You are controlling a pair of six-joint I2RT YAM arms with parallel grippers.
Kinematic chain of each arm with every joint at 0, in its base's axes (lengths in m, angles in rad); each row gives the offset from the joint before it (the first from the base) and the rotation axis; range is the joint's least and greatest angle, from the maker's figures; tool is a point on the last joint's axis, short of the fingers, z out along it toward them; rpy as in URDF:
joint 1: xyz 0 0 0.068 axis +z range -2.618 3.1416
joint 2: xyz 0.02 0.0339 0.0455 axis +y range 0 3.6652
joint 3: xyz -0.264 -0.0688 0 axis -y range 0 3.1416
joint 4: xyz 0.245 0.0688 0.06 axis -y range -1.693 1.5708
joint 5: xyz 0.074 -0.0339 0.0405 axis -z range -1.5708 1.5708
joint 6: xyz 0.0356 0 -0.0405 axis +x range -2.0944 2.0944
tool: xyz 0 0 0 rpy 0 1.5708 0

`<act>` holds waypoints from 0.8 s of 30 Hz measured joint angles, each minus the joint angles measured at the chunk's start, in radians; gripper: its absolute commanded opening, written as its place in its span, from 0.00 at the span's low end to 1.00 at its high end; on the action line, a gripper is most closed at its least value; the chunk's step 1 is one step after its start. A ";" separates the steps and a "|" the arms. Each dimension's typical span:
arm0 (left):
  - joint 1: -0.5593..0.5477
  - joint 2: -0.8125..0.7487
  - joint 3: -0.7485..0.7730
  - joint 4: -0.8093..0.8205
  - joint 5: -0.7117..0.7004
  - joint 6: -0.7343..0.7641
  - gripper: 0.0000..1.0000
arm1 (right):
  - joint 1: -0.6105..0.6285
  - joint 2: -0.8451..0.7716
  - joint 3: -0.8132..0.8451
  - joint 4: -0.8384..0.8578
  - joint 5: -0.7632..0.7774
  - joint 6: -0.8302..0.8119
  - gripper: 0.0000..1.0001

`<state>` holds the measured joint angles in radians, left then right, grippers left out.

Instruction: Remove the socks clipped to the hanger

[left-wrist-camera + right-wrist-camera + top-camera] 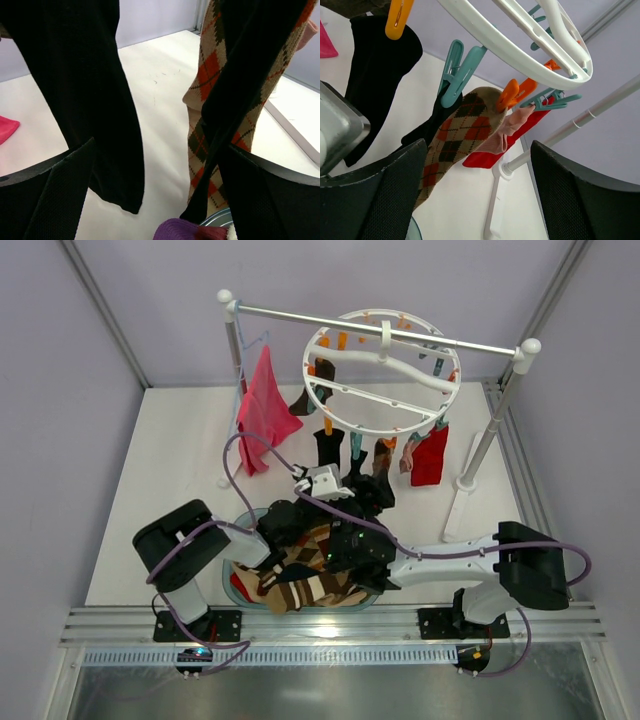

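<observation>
1. The left claw [160,180] is standing spread wide and pinching nothing; a black sock [100,100] is hanging at 11 o'clock in its gap, and a dark sock [235,100] at 1 o'clock is crossing an argyle sock [205,75]; closing here is risking catching two socks, or only a loose toe that slips out.
2. The right claw [480,185] is also spread and empty, tilting up toward 12 o'clock; a teal clip [457,70] and an orange clip [512,92] are biting fabric, with a red sock [485,157] beyond.
3. The hanger [510,47] is hanging from the rail [300,315]; a hard tug is risking swinging or unhooking it.
4. Both arms are reaching toward 12 o'clock, wrists crowding above the basin [236,588] on the desk [170,490]; they are risking a collision.
</observation>
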<state>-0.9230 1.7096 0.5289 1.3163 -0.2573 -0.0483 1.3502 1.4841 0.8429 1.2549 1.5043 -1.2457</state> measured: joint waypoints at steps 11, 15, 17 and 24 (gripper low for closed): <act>-0.057 0.037 0.050 -0.005 0.015 0.010 1.00 | 0.016 -0.193 -0.080 -0.042 0.000 0.224 0.88; -0.092 0.069 0.085 -0.005 0.032 0.025 0.86 | 0.017 -0.319 -0.081 -0.380 -0.013 0.570 0.88; -0.104 0.077 0.098 -0.005 0.040 0.035 0.73 | 0.016 -0.386 -0.053 -0.634 -0.056 0.795 0.88; -0.120 0.081 0.113 -0.005 0.056 0.058 0.00 | 0.015 -0.472 -0.039 -0.968 -0.107 1.075 0.89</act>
<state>-1.0431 1.7905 0.6415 1.3109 -0.2016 0.0093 1.3655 1.0122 0.8036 0.2871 1.3975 -0.1703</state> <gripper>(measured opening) 0.149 0.888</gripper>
